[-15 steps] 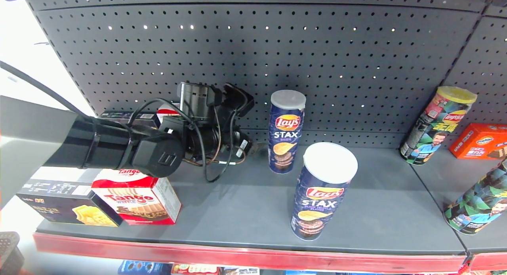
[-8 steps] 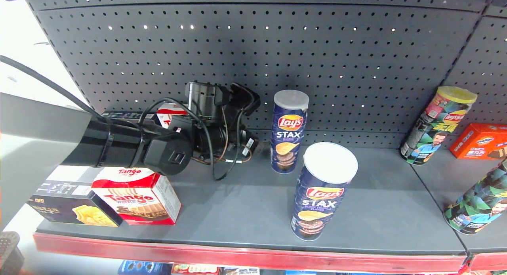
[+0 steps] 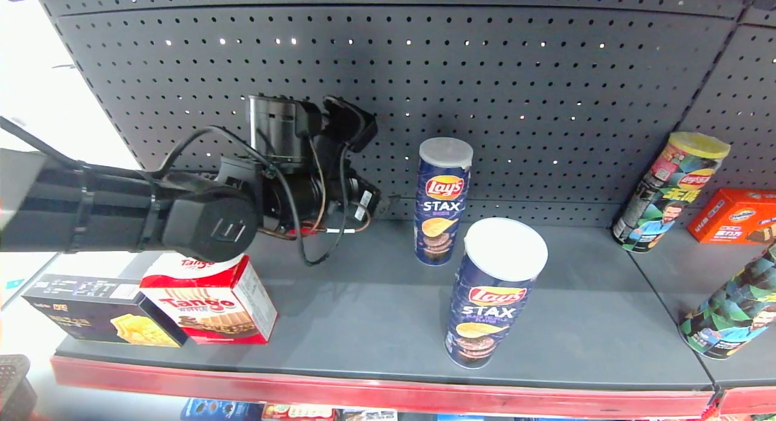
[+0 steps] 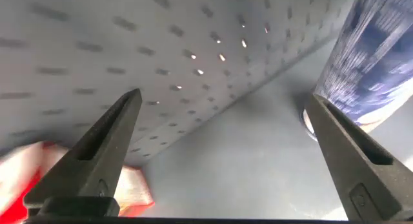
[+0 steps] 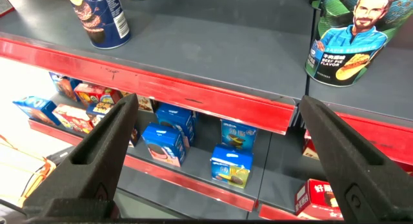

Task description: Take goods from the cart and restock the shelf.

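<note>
Your left gripper (image 4: 222,98) drew back and up from the rear chips can (image 3: 444,202), fingers spread wide and empty. That can stood upright on the shelf (image 3: 364,324) by the pegboard (image 3: 485,75), behind the front can (image 3: 494,293). Your right gripper (image 5: 217,100) also had its fingers apart.

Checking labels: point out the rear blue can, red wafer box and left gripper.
rear blue can (image 3: 441,208), head view, its label
red wafer box (image 3: 209,304), head view, front face
left gripper (image 4: 224,99), left wrist view, midway between fingertips
</note>
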